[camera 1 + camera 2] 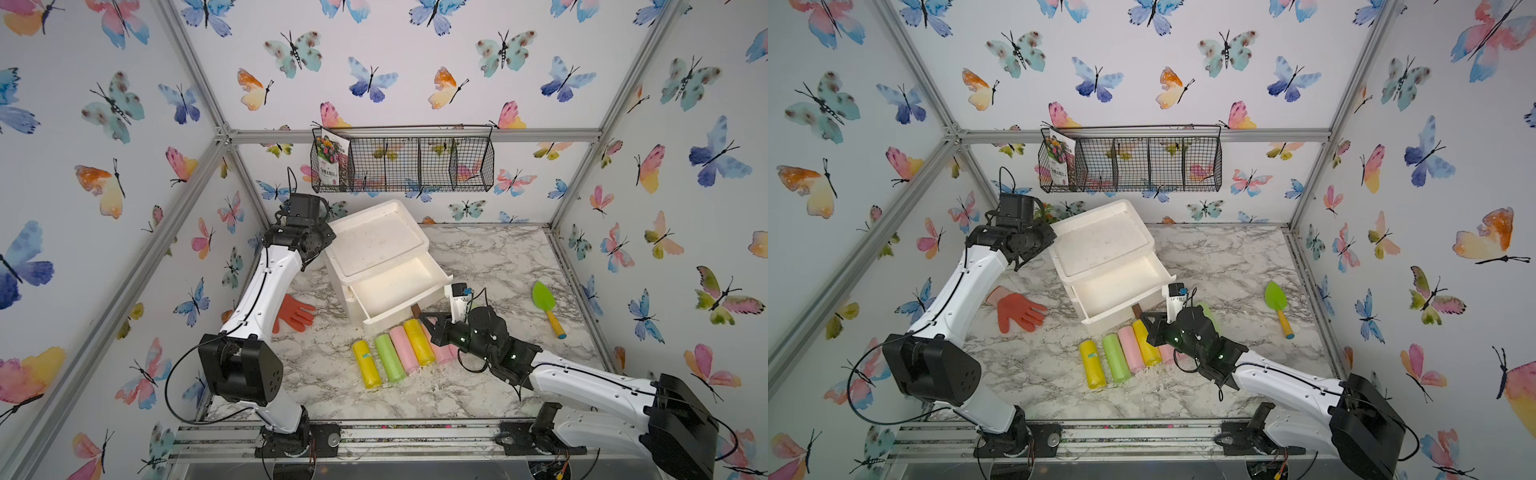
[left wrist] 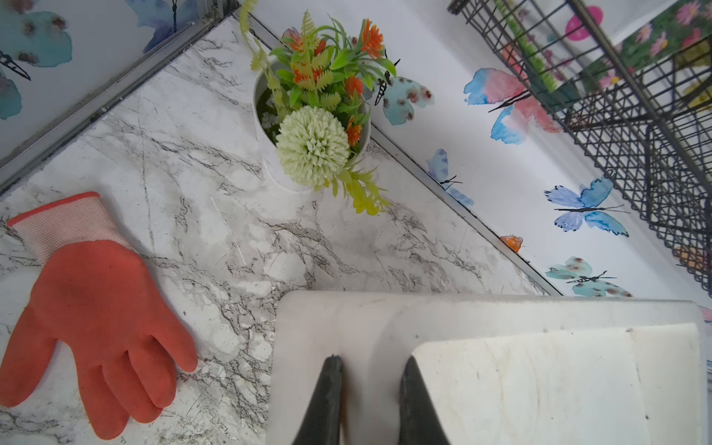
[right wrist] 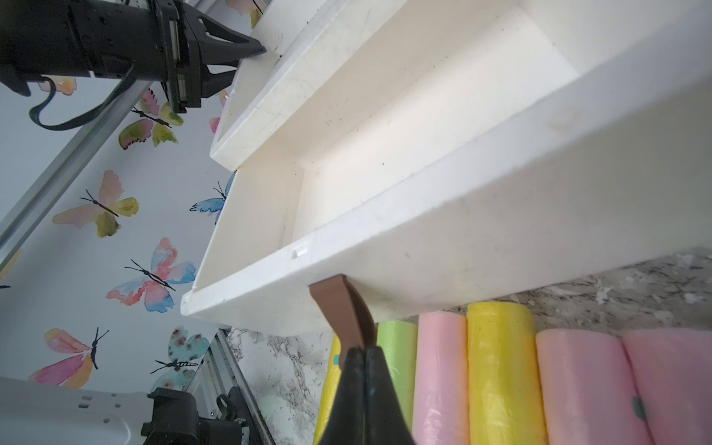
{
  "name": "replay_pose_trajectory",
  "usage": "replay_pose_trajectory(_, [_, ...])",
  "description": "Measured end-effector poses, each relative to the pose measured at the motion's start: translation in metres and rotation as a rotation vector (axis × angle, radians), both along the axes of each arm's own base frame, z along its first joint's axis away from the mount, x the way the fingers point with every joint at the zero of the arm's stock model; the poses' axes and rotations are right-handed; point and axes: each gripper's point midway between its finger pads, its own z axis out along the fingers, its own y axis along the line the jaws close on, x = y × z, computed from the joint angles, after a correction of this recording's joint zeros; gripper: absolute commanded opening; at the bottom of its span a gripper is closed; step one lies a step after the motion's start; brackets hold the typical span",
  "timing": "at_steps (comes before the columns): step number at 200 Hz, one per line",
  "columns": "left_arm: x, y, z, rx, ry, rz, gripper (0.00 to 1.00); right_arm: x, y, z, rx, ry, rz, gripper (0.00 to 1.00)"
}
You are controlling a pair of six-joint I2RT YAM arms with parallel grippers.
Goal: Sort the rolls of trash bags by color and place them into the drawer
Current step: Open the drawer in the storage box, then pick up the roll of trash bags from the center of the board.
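Clamping the brown pull tab [image 3: 341, 308] of the pulled-out drawer [image 3: 462, 246], the right gripper [image 3: 364, 352] has its jaws pressed together on the strap. The right wrist view makes this plain, while in both top views the tab is only a small brown stub at the drawer front. That wrist view also shows the left gripper [image 3: 246, 61] at the far corner of the white drawer unit [image 1: 345, 222]. In the left wrist view its fingers [image 2: 331, 385] are closed around the unit's raised rim.

The rolls of trash bags lie side by side on the bench just before the drawer front, none inside it. A top view gives a yellow roll [image 1: 367, 364], a green roll [image 1: 390, 358], a pink roll [image 1: 405, 349] and a second yellow roll [image 1: 419, 341]. The right wrist view adds two further pink rolls [image 3: 585, 385] that the arm largely covers from above.

The orange glove [image 2: 96, 316] lies near the bench's left edge and the potted plant [image 2: 312, 127] in its back left corner. The trowel [image 1: 546, 303] by the right edge appears in the top views alone.
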Motion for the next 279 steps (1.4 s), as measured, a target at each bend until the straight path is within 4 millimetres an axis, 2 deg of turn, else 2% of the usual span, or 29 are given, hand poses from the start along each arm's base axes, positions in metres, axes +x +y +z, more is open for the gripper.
replay_pose_trajectory(13, [0.000, 0.000, 0.000, 0.000, 0.000, 0.000, 0.00, 0.000, 0.000, -0.001, 0.000, 0.006, -0.001, 0.36])
replay_pose_trajectory(25, [0.000, 0.000, 0.000, -0.001, 0.000, 0.000, 0.00, -0.002, -0.002, -0.010, -0.026, 0.021, 0.000, 0.51])
replay_pose_trajectory(46, [0.000, 0.000, 0.000, -0.001, 0.000, 0.000, 0.00, -0.005, -0.011, -0.030, -0.111, 0.052, -0.007, 0.59])
replay_pose_trajectory(63, [0.000, 0.000, 0.000, -0.001, 0.000, -0.001, 0.00, -0.005, -0.028, -0.035, -0.206, 0.038, -0.041, 0.65])
replay_pose_trajectory(76, [0.000, 0.000, 0.000, -0.001, 0.000, -0.001, 0.00, -0.004, -0.042, -0.024, -0.262, -0.004, -0.070, 0.68])
replay_pose_trajectory(102, [0.000, 0.000, 0.000, -0.001, 0.000, -0.001, 0.00, 0.004, -0.070, 0.019, -0.348, -0.116, -0.154, 0.76])
replay_pose_trajectory(116, [0.000, 0.000, 0.000, 0.000, 0.000, -0.001, 0.00, 0.011, -0.087, 0.032, -0.409, -0.151, -0.209, 0.77])
replay_pose_trajectory(130, [0.000, 0.000, 0.000, 0.000, 0.000, -0.001, 0.00, 0.019, -0.107, 0.030, -0.486, -0.153, -0.258, 0.76])
replay_pose_trajectory(169, [0.000, 0.000, 0.000, 0.000, -0.001, -0.002, 0.00, 0.056, -0.187, -0.015, -0.641, 0.003, -0.390, 0.76])
replay_pose_trajectory(189, [0.000, 0.000, 0.000, -0.001, -0.001, -0.002, 0.00, 0.070, -0.213, -0.041, -0.672, 0.108, -0.392, 0.76])
replay_pose_trajectory(207, [0.000, 0.000, 0.000, -0.001, -0.001, -0.002, 0.00, 0.079, -0.219, -0.068, -0.691, 0.211, -0.326, 0.76])
replay_pose_trajectory(239, [0.000, 0.000, 0.000, -0.001, -0.001, -0.002, 0.00, 0.085, -0.214, -0.108, -0.658, 0.352, -0.193, 0.75])
replay_pose_trajectory(257, [0.000, 0.000, 0.000, 0.000, -0.001, -0.002, 0.00, 0.082, -0.207, -0.116, -0.637, 0.378, -0.140, 0.74])
replay_pose_trajectory(279, [0.000, 0.000, 0.000, -0.001, 0.000, -0.002, 0.00, 0.084, -0.198, -0.114, -0.607, 0.372, -0.094, 0.74])
